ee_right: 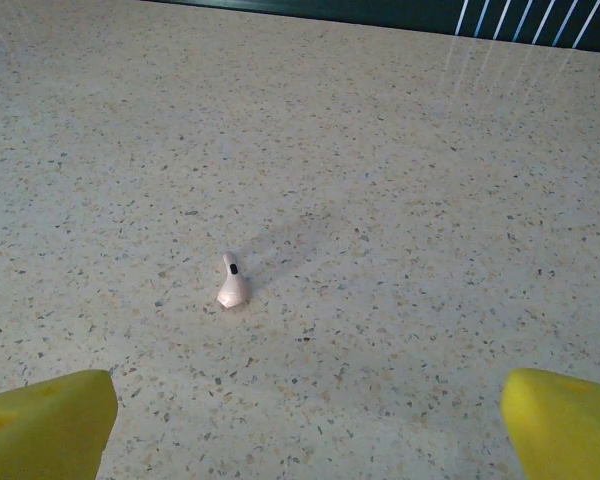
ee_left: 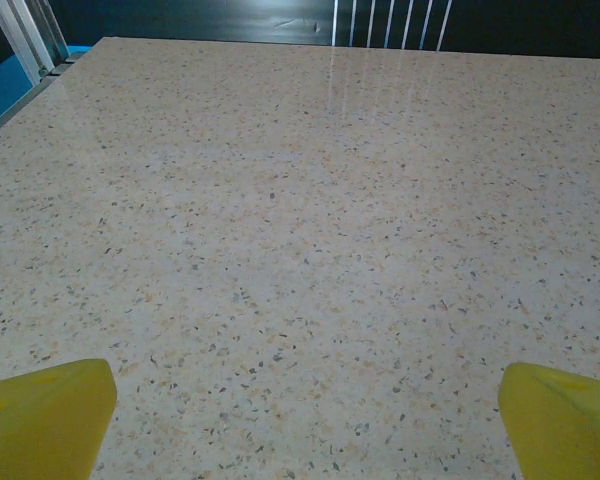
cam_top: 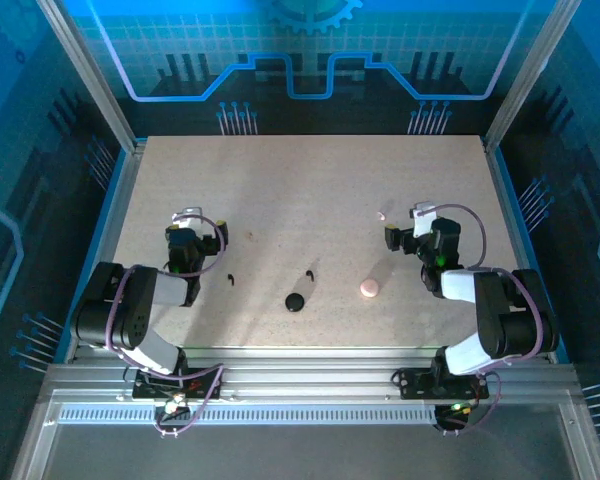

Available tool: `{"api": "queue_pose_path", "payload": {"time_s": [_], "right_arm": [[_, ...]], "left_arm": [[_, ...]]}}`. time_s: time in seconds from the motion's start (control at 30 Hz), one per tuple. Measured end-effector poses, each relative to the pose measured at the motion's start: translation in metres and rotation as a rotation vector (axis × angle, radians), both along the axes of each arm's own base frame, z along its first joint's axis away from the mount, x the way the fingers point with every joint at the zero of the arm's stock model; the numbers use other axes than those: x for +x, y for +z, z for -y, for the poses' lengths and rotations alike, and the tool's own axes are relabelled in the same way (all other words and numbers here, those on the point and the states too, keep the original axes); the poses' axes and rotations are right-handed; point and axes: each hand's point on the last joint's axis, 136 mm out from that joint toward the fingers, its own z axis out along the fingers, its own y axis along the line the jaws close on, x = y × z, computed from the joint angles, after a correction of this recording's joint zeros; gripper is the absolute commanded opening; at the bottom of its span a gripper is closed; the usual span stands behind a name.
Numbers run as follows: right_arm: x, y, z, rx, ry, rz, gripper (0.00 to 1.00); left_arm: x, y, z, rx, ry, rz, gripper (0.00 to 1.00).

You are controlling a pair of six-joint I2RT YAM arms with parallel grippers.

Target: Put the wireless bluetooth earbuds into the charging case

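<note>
While both arms rest low over the speckled table (cam_top: 300, 170), the left gripper (cam_top: 186, 233) is seen with its yellow fingers (ee_left: 50, 410) spread wide, nothing between them. The right gripper (ee_right: 305, 395) is likewise held apart and empty. One black earbud (cam_top: 230, 279) lies near the left gripper; a second black earbud (cam_top: 309, 273) lies mid-table, just beyond a round black puck (cam_top: 296, 300). A pink earbud (ee_right: 232, 283) is seen ahead of the right gripper, and a pink puck (cam_top: 369, 288) lies nearer.
</note>
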Motion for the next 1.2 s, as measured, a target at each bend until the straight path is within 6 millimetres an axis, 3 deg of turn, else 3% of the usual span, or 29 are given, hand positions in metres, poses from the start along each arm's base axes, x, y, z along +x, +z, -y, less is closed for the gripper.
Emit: {"api": "queue_pose_path", "payload": {"time_s": [1.07, 1.13, 1.2], "right_arm": [[0.000, -0.002, 0.000, -0.010, -0.008, -0.028, 1.00], [0.003, 0.001, -0.005, -0.020, -0.005, -0.068, 1.00], [0.011, 0.017, -0.011, -0.023, -0.001, -0.112, 1.00]], "left_arm": [[0.000, 0.000, 0.001, -0.002, -0.006, 0.001, 0.99], [0.000, 0.001, 0.001, -0.002, -0.006, 0.004, 0.99], [-0.004, 0.010, 0.001, -0.003, -0.006, 0.024, 0.99]]}}
